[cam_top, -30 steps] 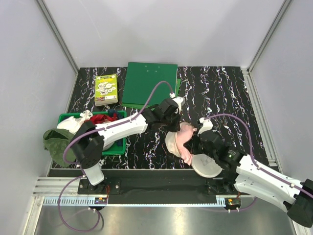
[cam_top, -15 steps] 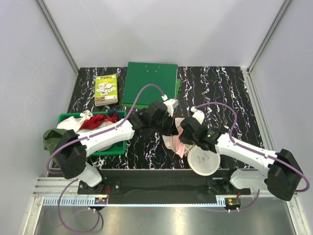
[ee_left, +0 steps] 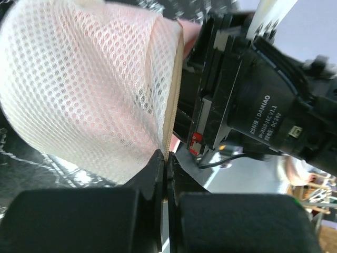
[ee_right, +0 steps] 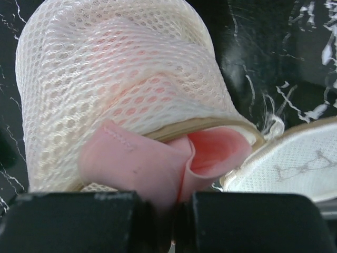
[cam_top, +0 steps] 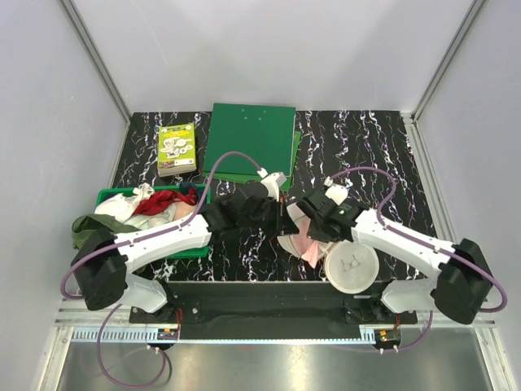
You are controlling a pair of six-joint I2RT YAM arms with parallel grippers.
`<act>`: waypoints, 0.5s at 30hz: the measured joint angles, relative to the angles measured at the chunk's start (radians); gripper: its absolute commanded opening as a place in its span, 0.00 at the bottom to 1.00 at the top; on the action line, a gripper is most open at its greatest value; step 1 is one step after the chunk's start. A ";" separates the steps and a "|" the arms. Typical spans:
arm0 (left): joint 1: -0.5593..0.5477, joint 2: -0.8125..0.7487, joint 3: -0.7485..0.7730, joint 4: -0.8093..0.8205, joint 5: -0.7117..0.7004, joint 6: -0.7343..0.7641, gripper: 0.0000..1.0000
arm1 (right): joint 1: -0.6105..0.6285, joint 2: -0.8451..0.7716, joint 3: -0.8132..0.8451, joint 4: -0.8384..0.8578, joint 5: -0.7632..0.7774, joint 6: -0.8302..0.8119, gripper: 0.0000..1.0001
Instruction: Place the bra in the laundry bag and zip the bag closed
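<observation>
Near edge: the loose half of the laundry bag [cam_top: 352, 267] lies flat on the table [cam_top: 383, 155]. It's a round cream mesh disc, face up, with a thin black bra-outline print, at 5 o'clock of both grippers.

One step in, the bag's other half is lifted and domed. It's a soft honeycomb mesh with a tan zip tape round the rim.
- left gripper [ee_left: 166, 158]: black fingers pressed together, nipping that zip rim edge-on. The mesh bulges away at its 11 o'clock.
- right gripper [ee_right: 174, 208]: pads closed on a fold of the bra [ee_right: 152, 163], right at the bag mouth.

Bra: smooth matte pink fabric with a stitched edge.
- Most of it is inside the domed half, and the pink shows through the mesh.
- A rolled lobe sticks out of the opening, and from above a pink strip hangs down between the two halves.
- The zip is not closed.

The two wrists sit nearly nose to nose over the bag, and the right arm's black motor housing fills the left wrist view at 2 o'clock.

Table: black top with white marbled veins.

At 9 o'clock of the bag is a green plastic basket [cam_top: 192, 244], rectangular. It holds a crumpled red cloth [cam_top: 163, 200] and some white fabric. An olive-green garment [cam_top: 85, 230] slumps over its left rim.

Far side: a flat dark-green board [cam_top: 248, 138] at 12 o'clock and a lime-green printed box [cam_top: 177, 149] at 11 o'clock.
</observation>
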 measured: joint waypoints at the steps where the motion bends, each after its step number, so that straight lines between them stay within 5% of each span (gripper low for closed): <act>1: 0.000 -0.010 -0.001 0.008 0.000 -0.010 0.00 | -0.001 -0.017 0.002 -0.020 0.002 0.000 0.00; 8: -0.026 -0.020 -0.002 0.047 0.016 -0.070 0.00 | -0.002 0.062 0.111 -0.124 0.007 -0.028 0.00; 10: -0.035 -0.016 -0.010 0.057 0.013 -0.081 0.00 | -0.002 0.120 0.138 -0.136 0.008 -0.041 0.10; 15: -0.026 0.011 -0.054 0.068 0.001 -0.117 0.00 | -0.007 0.225 0.189 -0.153 0.011 -0.072 0.01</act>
